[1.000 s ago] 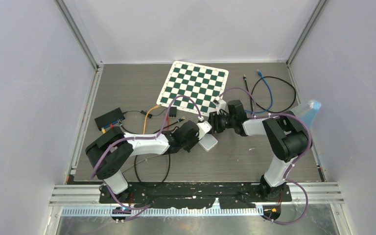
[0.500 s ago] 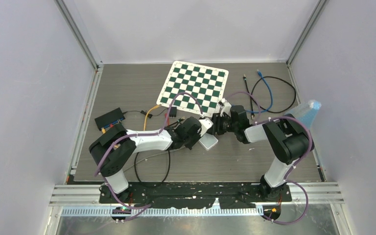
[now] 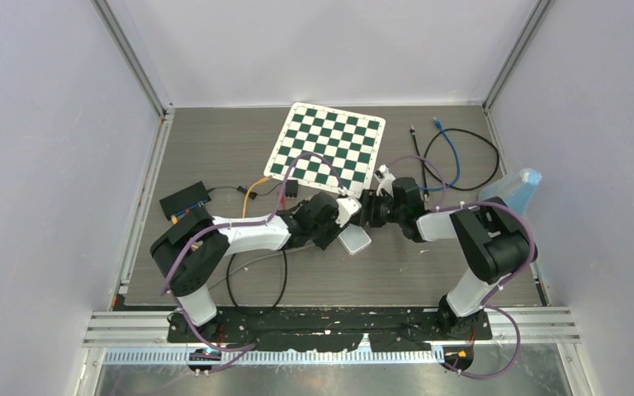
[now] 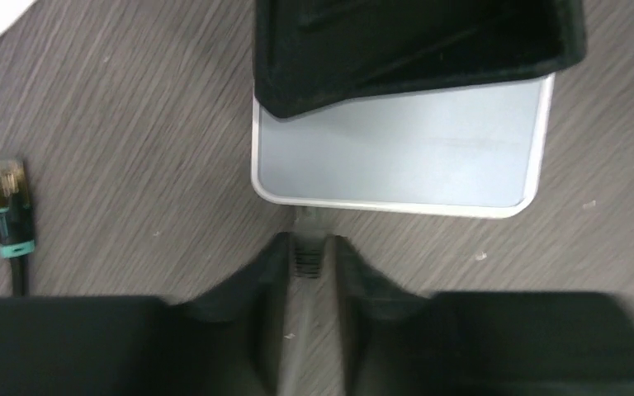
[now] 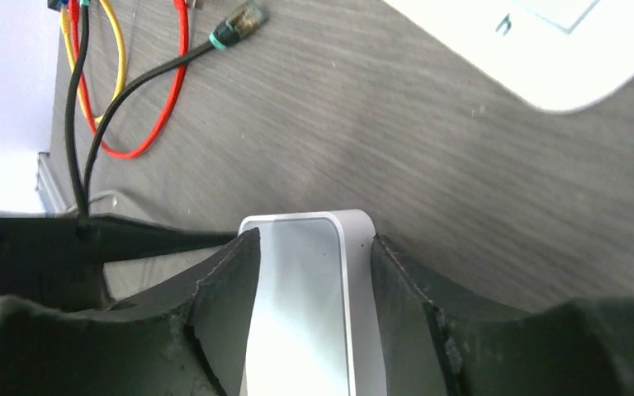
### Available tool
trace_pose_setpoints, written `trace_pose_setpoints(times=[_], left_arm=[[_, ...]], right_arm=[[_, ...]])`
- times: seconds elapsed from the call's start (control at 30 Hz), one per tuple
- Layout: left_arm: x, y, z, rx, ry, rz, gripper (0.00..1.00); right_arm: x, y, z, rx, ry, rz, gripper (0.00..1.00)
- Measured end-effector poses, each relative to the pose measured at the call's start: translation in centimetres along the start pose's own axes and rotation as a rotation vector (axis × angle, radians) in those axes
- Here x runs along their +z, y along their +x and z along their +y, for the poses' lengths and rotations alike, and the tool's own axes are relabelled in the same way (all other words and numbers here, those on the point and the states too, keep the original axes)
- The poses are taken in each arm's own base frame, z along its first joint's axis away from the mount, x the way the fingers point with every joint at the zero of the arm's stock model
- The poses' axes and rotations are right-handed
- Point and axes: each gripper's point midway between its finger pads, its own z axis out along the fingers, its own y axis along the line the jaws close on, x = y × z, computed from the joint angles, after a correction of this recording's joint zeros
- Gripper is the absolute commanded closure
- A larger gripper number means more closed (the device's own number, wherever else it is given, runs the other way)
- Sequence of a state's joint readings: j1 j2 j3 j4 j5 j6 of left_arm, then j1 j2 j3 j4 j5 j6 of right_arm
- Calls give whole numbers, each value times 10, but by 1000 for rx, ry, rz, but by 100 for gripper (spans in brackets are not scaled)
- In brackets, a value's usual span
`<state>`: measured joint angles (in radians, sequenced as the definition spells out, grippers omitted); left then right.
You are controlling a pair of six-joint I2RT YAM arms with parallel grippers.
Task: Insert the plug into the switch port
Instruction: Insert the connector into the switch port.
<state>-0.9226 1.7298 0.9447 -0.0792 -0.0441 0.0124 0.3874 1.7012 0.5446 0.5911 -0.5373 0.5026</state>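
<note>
Jaws of the left gripper (image 4: 309, 245) flank the plug (image 4: 307, 262) at the switch's (image 4: 429, 157) near edge, grip unclear, while the right gripper (image 5: 314, 241) clamps the switch, so the push should run straight along the cable, switch braced, until the plug seats.

Plug (image 4: 307, 252) blurred; switch (image 4: 396, 157) far edge hidden.

Pale lilac walls (image 3: 49, 124) enclose a grey wood-grain table (image 3: 215, 148), evenly lit.
</note>
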Motion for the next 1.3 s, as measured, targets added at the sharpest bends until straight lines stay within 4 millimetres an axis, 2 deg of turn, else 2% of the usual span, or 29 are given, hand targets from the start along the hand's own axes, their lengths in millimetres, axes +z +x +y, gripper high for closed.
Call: trace_pose_setpoints(times=[0.07,0.23,0.37,0.53,0.7,0.87,1.17,1.3], left_arm=[[-2,-6,-5,-4,30,-44,51],[-28,-23,-18,-34,99,-164,47],[-38,-12,-20,-34,110,-172,45],[-34,1,-16,3,96,-112,46],[-21,-15,4,15,78,-91,49],[-13,-16,20,10,76,-62,52],[0,4,6,24,152,5,65],[7,0,5,20,162,4,69]], right_arm=[[-8,1,0,47,19,38,35],[-18,-12,-12,134,85,108,33],[-30,-21,-27,157,143,140,36],[-36,-9,-26,144,113,211,40],[-38,1,-20,128,69,253,42],[-38,5,-18,128,49,269,47],[-36,12,-14,145,29,288,49],[-44,1,-20,130,124,240,49]])
